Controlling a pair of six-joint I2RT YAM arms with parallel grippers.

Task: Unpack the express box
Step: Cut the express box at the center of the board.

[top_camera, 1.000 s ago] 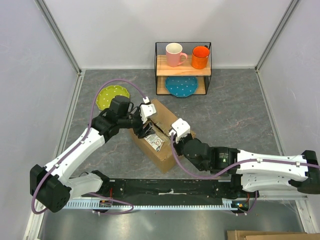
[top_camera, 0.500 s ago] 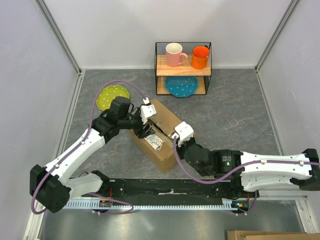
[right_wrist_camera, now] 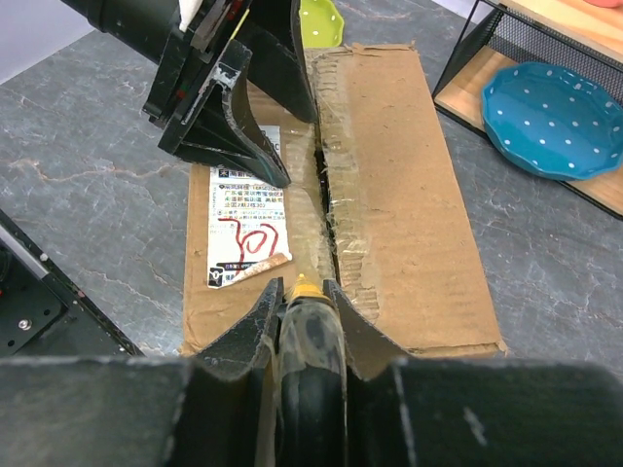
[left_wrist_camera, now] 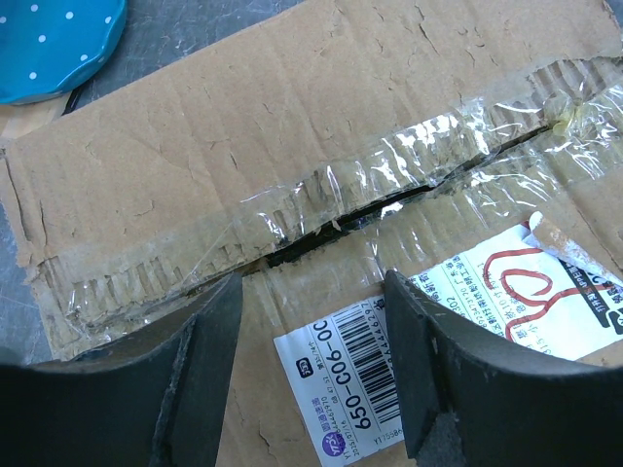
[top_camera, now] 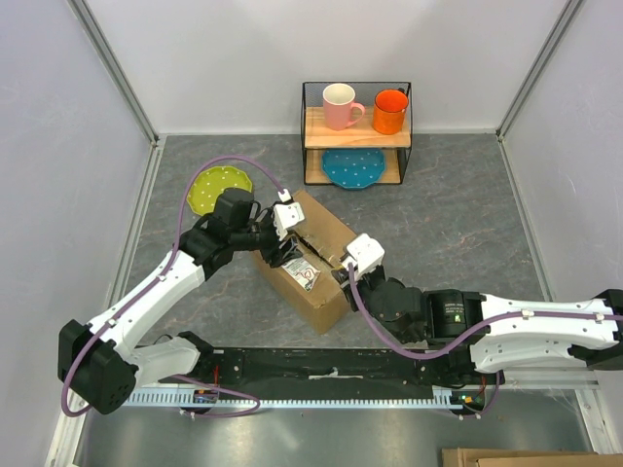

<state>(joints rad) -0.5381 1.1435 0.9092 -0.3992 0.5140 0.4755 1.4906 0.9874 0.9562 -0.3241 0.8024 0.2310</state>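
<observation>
Express box under both grippers.
From above: shows the box askew near the middle of the table, left gripper on its far-left part, right gripper at its near-right end. Left wrist: shows fingers spread, released, over split tape and white label. Right wrist: shows jaws clenched on a yellow-tipped tool, tip at the seam.

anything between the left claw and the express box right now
Nothing visible. The left claw hangs open directly over the taped seam of the express box; the right claw, shut on a yellow-tipped tool, is at the seam's other end.
</observation>
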